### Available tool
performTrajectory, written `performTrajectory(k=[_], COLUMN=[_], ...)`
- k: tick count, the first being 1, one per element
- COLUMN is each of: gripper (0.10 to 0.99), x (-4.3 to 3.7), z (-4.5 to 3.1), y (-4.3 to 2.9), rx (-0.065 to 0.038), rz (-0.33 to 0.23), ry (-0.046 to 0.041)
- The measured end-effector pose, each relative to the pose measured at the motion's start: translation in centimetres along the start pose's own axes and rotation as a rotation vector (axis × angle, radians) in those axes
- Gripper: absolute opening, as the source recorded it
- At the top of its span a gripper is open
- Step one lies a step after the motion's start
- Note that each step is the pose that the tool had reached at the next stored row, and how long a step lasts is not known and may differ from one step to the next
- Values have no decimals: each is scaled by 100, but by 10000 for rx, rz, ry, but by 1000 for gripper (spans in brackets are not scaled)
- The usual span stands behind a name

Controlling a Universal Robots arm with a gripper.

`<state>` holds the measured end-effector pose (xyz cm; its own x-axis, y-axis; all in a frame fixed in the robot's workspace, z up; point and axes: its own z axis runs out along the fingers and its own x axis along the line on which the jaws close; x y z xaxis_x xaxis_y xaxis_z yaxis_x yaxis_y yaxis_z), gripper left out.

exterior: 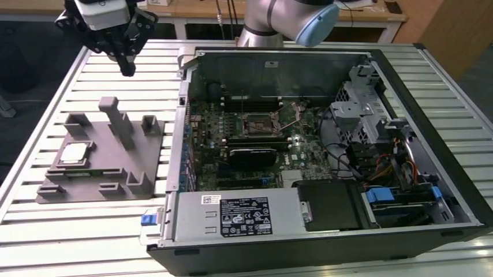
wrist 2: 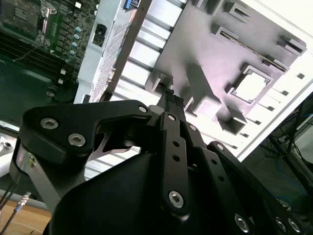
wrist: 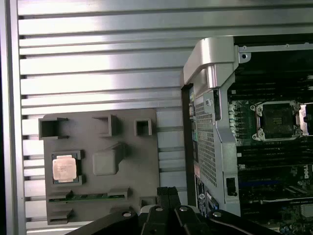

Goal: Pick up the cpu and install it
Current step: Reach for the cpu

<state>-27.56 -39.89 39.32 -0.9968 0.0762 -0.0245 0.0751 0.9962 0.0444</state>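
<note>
The cpu is a small square chip with a silvery top, lying flat in a recess of the grey plastic fixture at the exterior view's left. Both wrist views show the cpu from above. My gripper hangs high over the table behind the fixture, well apart from the chip, fingers together and holding nothing. Its black fingertips point down toward the fixture's edge. The bare cpu socket sits on the motherboard inside the open computer case.
The case lies on its side on a slatted metal table, with a black heatsink block, a drive cage and a power supply inside. The fixture has upright posts near the cpu recess. The robot arm rises behind the case.
</note>
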Motion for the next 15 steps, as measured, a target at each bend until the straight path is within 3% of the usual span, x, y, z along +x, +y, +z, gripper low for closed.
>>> performTrajectory(k=[15], gripper=[106], x=[180], z=[-3], y=[-14], rx=[1], rz=[0], ry=[1])
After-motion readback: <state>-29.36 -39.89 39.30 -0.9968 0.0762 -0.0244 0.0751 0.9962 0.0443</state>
